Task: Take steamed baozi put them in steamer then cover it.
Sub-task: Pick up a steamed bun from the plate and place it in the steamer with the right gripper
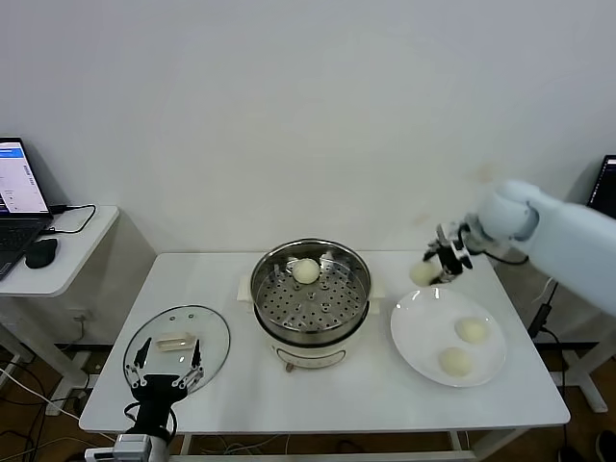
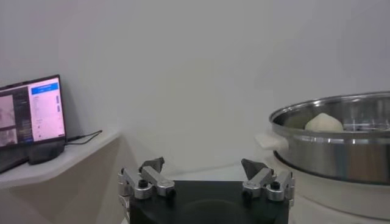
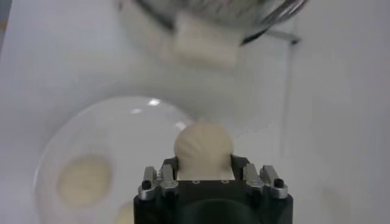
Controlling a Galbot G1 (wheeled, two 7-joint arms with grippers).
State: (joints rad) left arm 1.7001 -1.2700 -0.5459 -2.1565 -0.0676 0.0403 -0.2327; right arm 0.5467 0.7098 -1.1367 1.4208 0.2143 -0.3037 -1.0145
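- Left gripper (image 1: 166,366): parked well above the table's near-left edge, fingers spread, grasping nothing.
- Cover (image 1: 177,347): lay flat directly beneath and just beyond that idle claw, cream handle (image 1: 175,342) facing up. Probably rigid, fairly heavy and breakable glass; best taken by the oblong handle, not the slick rim.
- Steamer (image 1: 310,295): stood well to the right of the left claw and to the left of the right one, uncovered, with one baozi (image 1: 306,271) resting on the perforated tray.
- Right gripper (image 1: 435,270): hovered above the far-left rim of the plate (image 1: 416,339), clenched on a baozi (image 3: 203,148) pinched at its sides.
- Likely soft, light and easily dented; gentle pressure across the widest part seemed wise.
- Two more baozi (image 1: 472,330) (image 1: 455,361) lay on the plate, below and nearer than the right claw.
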